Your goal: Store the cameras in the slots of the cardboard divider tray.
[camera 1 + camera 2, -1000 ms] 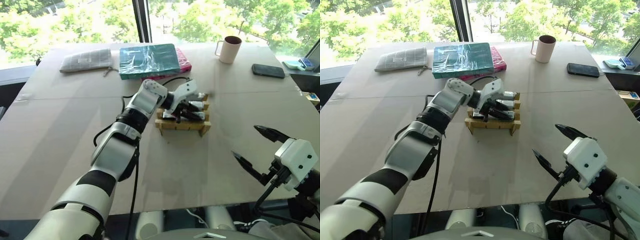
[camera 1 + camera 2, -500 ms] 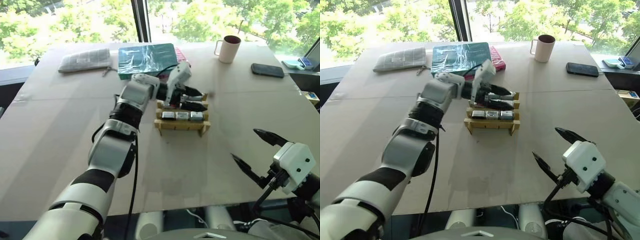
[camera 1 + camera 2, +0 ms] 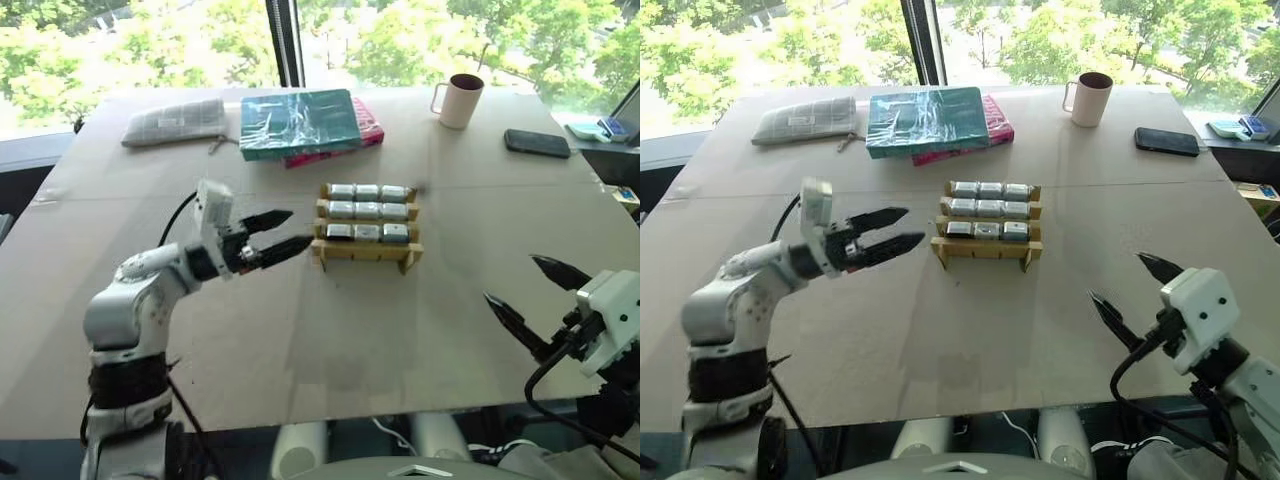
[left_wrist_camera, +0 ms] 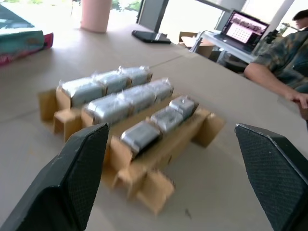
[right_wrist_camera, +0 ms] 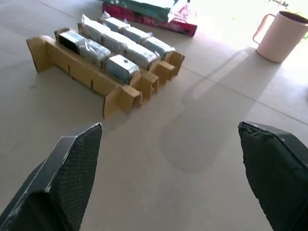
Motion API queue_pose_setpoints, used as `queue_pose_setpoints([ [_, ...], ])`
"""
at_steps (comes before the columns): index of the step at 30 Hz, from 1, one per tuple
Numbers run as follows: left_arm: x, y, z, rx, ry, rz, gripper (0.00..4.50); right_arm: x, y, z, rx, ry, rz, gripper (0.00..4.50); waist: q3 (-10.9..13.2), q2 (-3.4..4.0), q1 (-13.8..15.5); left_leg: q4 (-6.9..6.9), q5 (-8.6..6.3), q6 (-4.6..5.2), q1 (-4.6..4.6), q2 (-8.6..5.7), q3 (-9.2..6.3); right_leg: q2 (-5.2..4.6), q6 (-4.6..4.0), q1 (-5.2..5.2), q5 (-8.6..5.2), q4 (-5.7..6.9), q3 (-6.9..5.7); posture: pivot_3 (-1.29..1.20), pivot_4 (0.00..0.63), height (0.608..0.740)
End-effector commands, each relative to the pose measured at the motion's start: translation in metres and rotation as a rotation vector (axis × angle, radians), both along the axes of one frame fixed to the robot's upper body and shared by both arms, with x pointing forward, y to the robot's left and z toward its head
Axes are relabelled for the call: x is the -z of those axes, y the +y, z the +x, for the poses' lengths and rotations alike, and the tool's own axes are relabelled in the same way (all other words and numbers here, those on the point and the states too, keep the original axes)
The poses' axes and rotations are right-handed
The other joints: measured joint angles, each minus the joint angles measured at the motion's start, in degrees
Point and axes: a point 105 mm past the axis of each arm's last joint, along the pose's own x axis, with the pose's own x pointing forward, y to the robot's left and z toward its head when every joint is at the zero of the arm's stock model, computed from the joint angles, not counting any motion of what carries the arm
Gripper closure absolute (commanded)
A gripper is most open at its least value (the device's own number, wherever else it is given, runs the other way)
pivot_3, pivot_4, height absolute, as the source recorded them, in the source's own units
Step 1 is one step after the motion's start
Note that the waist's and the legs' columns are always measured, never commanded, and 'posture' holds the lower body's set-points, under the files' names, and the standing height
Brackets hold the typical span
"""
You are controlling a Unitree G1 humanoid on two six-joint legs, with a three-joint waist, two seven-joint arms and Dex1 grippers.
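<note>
Left eye view — left pincer withdrawn, empty

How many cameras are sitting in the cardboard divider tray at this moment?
9 cameras, all in the cardboard divider tray: three in the back row, three in the middle row, three in the front row. No others are visible on the table.

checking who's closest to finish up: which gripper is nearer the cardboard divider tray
Left. The left gripper hangs open just off the left end of the cardboard divider tray, fingertips pointing at it. The right gripper, also open, is well off to its near right.
</note>
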Motion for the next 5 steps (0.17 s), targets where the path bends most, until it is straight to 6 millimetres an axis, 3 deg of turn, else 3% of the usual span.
queue_pose_setpoints([
  [1, 0.002, 0.014, -0.027, -0.056, -0.046, 0.057, 0.19, -0.001, -0.008, -0.003, 0.009, -0.012, -0.012, 0.00, -0.04, 0.02, -0.08, 0.00, -0.05, -0.09, 0.05, 0.00, 0.00, -0.04, 0.04, 0.00, -0.03, 0.01, 0.00, 0.00, 0.150, 0.740],
  [5, 0.018, 0.027, -0.042, -0.129, -0.017, 0.099, 0.19, 0.003, -0.016, -0.002, 0.019, -0.007, -0.013, 0.00, -0.05, 0.05, -0.02, 0.00, -0.09, -0.15, 0.06, 0.03, -0.05, -0.29, 0.13, -0.02, -0.09, 0.00, -0.05, 0.00, 0.150, 0.740],
])
